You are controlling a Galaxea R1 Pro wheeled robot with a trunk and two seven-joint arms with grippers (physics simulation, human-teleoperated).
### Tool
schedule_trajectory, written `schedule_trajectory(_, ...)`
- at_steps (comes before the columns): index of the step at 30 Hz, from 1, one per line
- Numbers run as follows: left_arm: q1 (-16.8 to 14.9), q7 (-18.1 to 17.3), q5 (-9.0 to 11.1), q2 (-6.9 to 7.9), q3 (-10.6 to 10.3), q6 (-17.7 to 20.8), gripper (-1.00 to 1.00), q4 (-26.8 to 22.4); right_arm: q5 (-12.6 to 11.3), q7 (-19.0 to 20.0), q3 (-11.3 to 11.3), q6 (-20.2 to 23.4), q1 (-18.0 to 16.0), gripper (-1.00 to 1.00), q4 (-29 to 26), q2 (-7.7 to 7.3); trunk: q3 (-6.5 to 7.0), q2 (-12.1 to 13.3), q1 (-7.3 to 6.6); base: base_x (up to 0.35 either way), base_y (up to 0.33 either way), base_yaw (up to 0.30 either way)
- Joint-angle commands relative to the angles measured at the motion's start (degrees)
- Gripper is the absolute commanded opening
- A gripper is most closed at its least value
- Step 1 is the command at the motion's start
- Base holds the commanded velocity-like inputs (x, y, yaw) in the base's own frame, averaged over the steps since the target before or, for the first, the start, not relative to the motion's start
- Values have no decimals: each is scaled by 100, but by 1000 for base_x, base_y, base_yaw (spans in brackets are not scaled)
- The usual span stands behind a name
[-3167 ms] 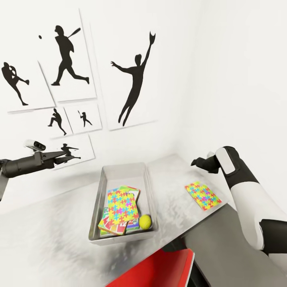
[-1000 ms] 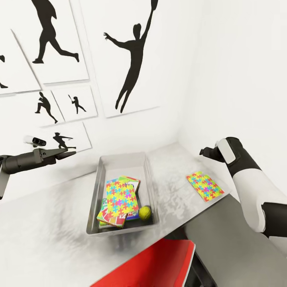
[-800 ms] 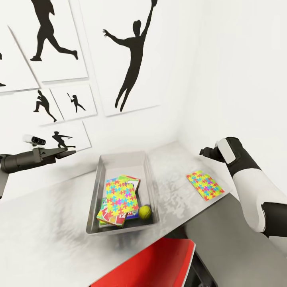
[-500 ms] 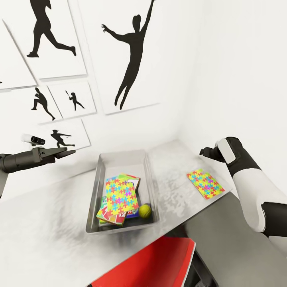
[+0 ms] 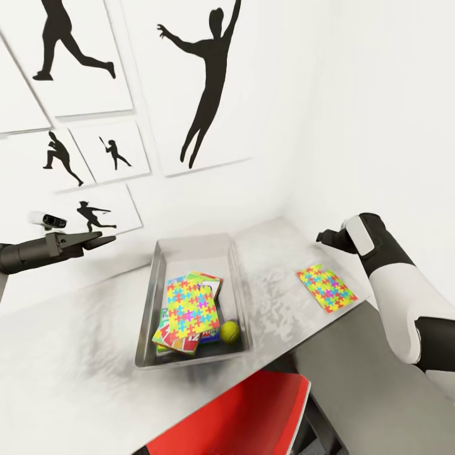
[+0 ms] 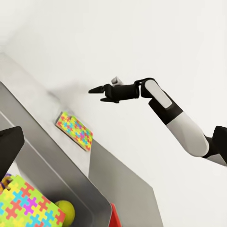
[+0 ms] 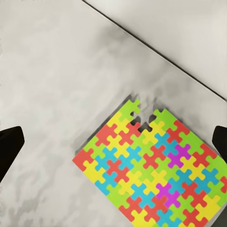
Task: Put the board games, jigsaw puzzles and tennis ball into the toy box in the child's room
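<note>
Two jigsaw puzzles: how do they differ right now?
One jigsaw puzzle lies inside the toy box, stacked on the board games and tilted; the other jigsaw puzzle lies flat on the bare table, outside the box, near the right tool. Both are multicoloured rectangles.

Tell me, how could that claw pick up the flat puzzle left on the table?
Likely by an edge. The jigsaw puzzle lies flat near the table edge; the right gripper, hovering open, could come from above and pinch the side nearest that edge.

board games (image 5: 174,338) mostly hidden (beneath jigsaw puzzle (image 5: 188,306))
</note>
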Motion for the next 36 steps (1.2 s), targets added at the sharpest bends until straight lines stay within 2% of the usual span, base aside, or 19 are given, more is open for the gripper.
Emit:
schedule_trajectory(1, -4, -23, -2, 2, 11, 61, 100, 0, -59, -51, -3, 17, -9, 100, -7, 0, -20, -11, 3, 0, 0, 0)
schedule_trajectory(17, -4, -23, -2, 2, 61, 61, 100, -25, -74, -51, -2, 25, -295, 100, 5, -1, -170, -11, 3, 0, 0, 0)
schedule_trajectory(36, -4, -23, -2, 19, 63, 66, 100, -44, -82, -51, 14, -29, -344, 100, 132, -8, -349, -11, 3, 0, 0, 0)
